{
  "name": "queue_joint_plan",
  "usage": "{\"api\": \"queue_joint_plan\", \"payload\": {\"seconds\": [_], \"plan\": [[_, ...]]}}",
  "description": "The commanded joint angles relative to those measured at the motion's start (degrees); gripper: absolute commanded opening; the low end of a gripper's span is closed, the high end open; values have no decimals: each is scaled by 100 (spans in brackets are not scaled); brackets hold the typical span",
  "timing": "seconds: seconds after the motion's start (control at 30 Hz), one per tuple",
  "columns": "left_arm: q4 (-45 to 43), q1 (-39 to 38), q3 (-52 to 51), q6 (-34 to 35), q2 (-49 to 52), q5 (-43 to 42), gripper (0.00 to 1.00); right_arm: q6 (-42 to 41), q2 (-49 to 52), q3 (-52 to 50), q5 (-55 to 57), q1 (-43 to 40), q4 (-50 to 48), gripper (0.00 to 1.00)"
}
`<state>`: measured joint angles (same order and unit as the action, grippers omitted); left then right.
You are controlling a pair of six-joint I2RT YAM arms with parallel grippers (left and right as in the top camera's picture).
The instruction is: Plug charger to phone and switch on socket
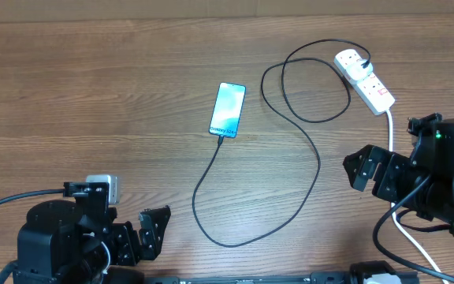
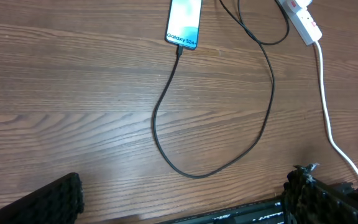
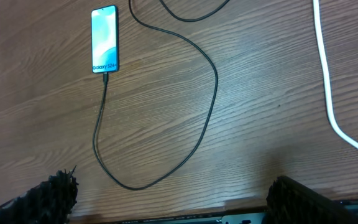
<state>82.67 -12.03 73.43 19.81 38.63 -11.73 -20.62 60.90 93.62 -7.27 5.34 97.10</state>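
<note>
The thin black charger cable (image 1: 319, 167) meets the slim blue-screened phone (image 1: 227, 109) and the white oblong power strip (image 1: 366, 79) on the wooden table (image 1: 69, 95). The left pincer (image 1: 142, 235) and right pincer (image 1: 373, 170) gape apart, empty.

Wooden table (image 1: 93, 102): brown top, grain running left to right, surface sound. Pale beige strip (image 1: 93, 8) borders its far edge.

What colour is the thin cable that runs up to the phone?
The cable is black, clearest in the left wrist view.
</note>
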Motion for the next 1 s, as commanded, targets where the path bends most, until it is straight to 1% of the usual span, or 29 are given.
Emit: {"api": "queue_joint_plan", "payload": {"seconds": [0.0, 0.17, 0.33, 0.5, 0.6, 0.77, 0.97], "plan": [[-20, -37, -17, 98, -39, 33, 100, 120, -37, -33, -31, 28, -15, 100], [-20, -37, -17, 98, -39, 31, 100, 391, -262, -227, -35, 28, -459, 100], [-20, -37, -17, 101, -39, 31, 99, 435, -935, -1001, -37, 28, -946, 100], [-20, -37, -17, 98, -39, 33, 99, 437, -1552, -1661, -33, 28, -994, 100], [-20, -37, -17, 98, -39, 31, 99, 442, -1777, -1768, 33, 28, -1132, 100], [-20, -37, -17, 98, -39, 31, 100, 645, -2221, -2081, 7, 28, -2006, 100], [-20, -37, -17, 98, -39, 31, 100, 748, -3014, -3178, -37, 28, -2944, 100]]}}
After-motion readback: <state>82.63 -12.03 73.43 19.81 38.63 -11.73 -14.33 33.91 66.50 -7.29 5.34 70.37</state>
